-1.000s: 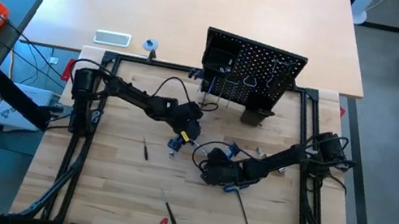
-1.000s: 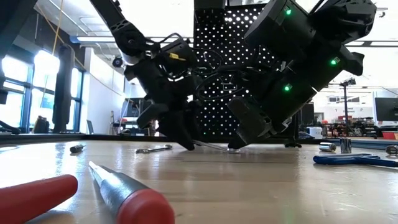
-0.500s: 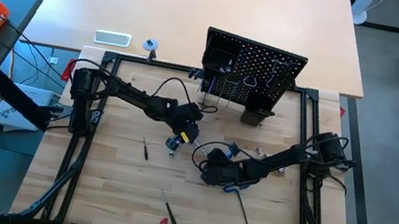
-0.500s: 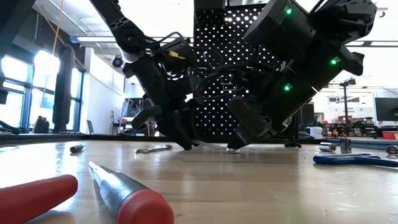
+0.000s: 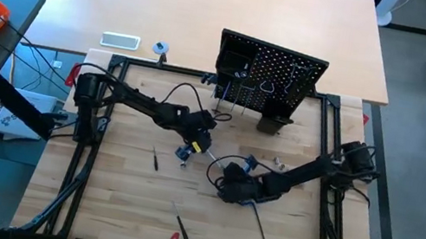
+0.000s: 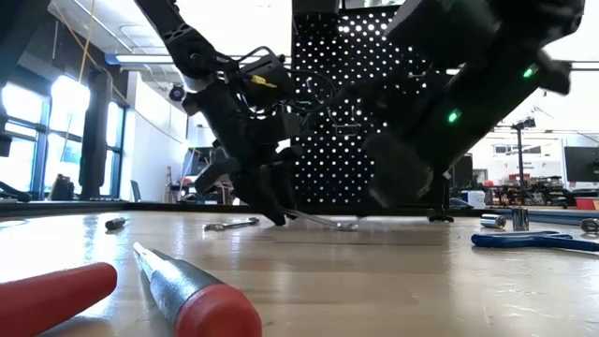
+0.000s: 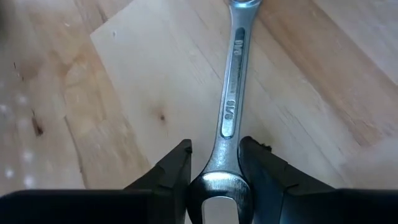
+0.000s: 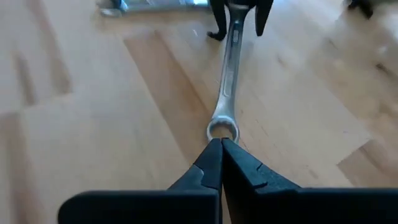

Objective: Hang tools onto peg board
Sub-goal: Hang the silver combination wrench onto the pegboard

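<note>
My left gripper [image 7: 214, 165] is down at the table [image 5: 120, 200] mid-centre, its two fingers [image 7: 174, 171] clamped either side of the silver wrench [image 7: 231, 99] at its open-jaw end. The wrench slopes down to the wood, shaft running away toward my right arm. My right gripper [image 8: 221, 163] sits low just off the ring end [image 8: 222, 130], fingertips pressed together and holding nothing, the tip right at the ring but not through it as far as I can tell.

The peg board [image 5: 278, 76] stands upright at the far edge, hooks waiting, well apart from us. So the job now, I reckon, is a clean lift: keep my left squeeze firm on the flat of the shaft, raise it level so the ring end doesn't drag, and get my right tip clear so it doesn't catch. Then turn the ring toward a free hook. The risk is the steel swivelling in my grip as it rises.
</note>
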`<state>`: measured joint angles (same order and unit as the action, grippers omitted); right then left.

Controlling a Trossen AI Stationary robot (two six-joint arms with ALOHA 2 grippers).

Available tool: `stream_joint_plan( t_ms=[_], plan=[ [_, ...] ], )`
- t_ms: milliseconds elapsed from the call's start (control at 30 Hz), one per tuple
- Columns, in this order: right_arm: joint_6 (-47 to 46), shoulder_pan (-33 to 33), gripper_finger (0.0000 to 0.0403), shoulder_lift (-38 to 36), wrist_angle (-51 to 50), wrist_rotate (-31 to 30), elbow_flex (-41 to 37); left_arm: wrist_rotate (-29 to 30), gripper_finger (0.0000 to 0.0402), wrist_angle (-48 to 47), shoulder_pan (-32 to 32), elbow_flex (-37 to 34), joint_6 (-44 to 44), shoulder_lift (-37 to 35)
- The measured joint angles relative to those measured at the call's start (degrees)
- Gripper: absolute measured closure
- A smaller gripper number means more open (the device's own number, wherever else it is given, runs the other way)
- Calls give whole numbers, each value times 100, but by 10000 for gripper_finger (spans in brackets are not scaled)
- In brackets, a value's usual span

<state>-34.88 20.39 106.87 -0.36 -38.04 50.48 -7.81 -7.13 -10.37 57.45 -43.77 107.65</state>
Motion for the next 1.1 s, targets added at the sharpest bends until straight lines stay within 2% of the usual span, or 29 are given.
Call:
stream_joint_plan(
  t_ms=[500, 600, 767, 933, 967, 1033, 1100],
  plan=[
    [-116, 900, 397, -1491, -848, -1355, 11, -53, 296, -578, 142, -7, 308, -966],
    [-323, 1117, 371, -1775, -1089, -1610, 15, -53, 296, -621, 237, -6, 396, -1194],
    [-1094, 1507, 299, -2210, -1751, -2074, 17, 43, 296, -654, 389, 2, 610, -1714],
    [-2070, 2011, 252, -2489, -2289, -2997, 20, 597, 299, -511, 571, 7, 773, -2313],
    [-2317, 2107, 250, -2524, -2399, -3231, 20, 748, 306, -480, 608, 9, 780, -2425],
    [-2859, 2264, 248, -2591, -2624, -3636, 22, 1050, 364, -316, 684, 9, 815, -2646],
    [-3396, 2381, 249, -2609, -2760, -4006, 22, 1314, 389, -154, 764, 13, 824, -2847]
  ],
)
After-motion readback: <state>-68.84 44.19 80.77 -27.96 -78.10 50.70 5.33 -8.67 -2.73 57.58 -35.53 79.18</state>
